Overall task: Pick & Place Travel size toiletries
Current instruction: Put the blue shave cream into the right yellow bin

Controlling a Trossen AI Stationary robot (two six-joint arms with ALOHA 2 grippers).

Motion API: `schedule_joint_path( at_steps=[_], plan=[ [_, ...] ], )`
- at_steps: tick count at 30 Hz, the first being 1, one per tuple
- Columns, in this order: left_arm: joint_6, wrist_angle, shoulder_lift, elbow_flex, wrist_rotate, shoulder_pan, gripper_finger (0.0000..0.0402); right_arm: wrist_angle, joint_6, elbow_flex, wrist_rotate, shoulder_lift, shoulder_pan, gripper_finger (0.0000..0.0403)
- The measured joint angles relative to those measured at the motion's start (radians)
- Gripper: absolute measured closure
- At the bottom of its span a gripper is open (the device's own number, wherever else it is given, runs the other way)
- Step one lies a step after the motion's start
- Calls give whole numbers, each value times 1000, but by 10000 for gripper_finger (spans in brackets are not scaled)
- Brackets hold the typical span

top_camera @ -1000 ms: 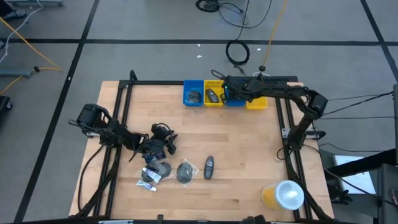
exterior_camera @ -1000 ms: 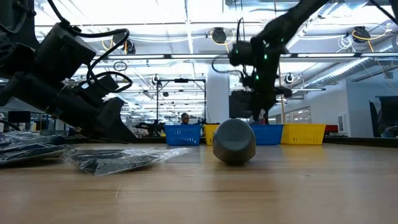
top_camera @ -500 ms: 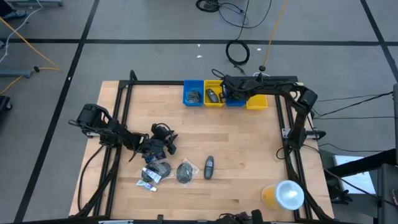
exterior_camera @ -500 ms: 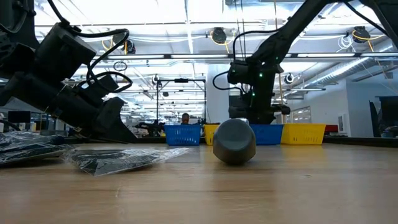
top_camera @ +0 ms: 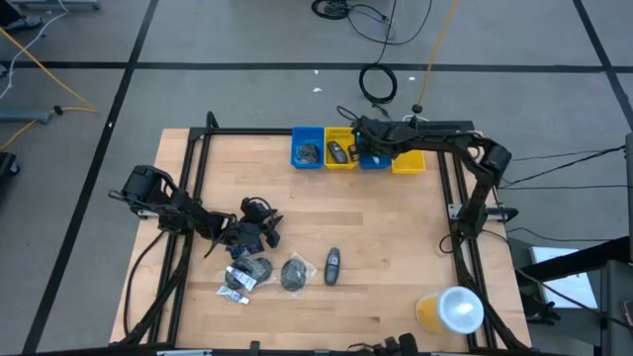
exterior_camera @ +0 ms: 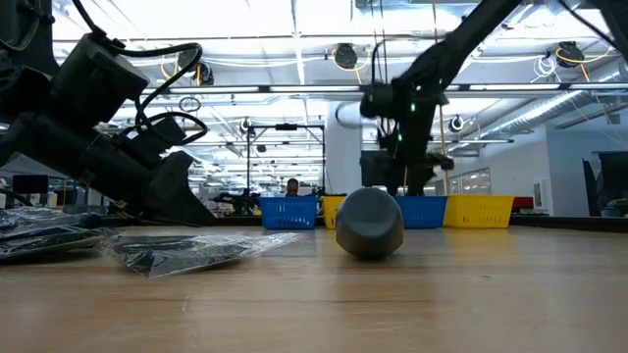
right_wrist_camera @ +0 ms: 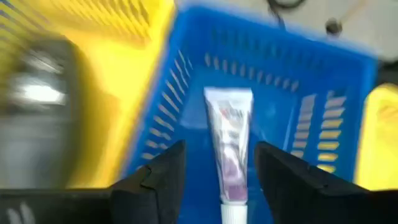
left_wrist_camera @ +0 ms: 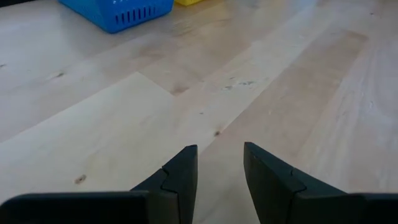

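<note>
My right gripper (top_camera: 368,150) (right_wrist_camera: 219,149) hangs open over the second blue bin (top_camera: 375,156) at the table's far edge. A small white tube (right_wrist_camera: 229,149) lies on that bin's floor, below and between the fingers, apart from them. My left gripper (top_camera: 261,229) (left_wrist_camera: 219,155) is open, low over bare wood at the table's left. Just nearer than it lie a dark mini bottle (top_camera: 332,265) (exterior_camera: 370,223), two clear-wrapped dark round pieces (top_camera: 295,273) (top_camera: 257,267) and a sachet (top_camera: 237,282). Dark items also sit in the first blue bin (top_camera: 309,150) and a yellow bin (top_camera: 340,151).
Four bins stand in a row along the far edge, blue, yellow, blue, yellow (top_camera: 407,161). A large yellow cup with a white lid (top_camera: 453,310) stands at the near right corner. Bare wood lies between the bins and the loose items. A black frame runs along the table's sides.
My right gripper has shifted slightly toward the table's left over the blue bin, dipped toward it, then risen a little. Its elbow swung toward the far edge and partly back. My left arm and the loose items kept still.
</note>
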Motion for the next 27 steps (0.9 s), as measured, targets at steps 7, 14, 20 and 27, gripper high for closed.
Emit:
schedule_joint_path(
  at_steps=[7,14,20,27],
  plan=[
    [2,7,0,0,0,-4,275,-14,-38,-6,131,-191,218,220],
    [1,8,0,0,1,-4,275,127,-64,-137,81,-302,535,235],
    [0,14,0,0,1,-4,275,628,-100,-325,-93,-331,676,238],
    [21,38,-1,0,-5,-3,275,650,92,-345,-143,-304,797,207]
  ],
)
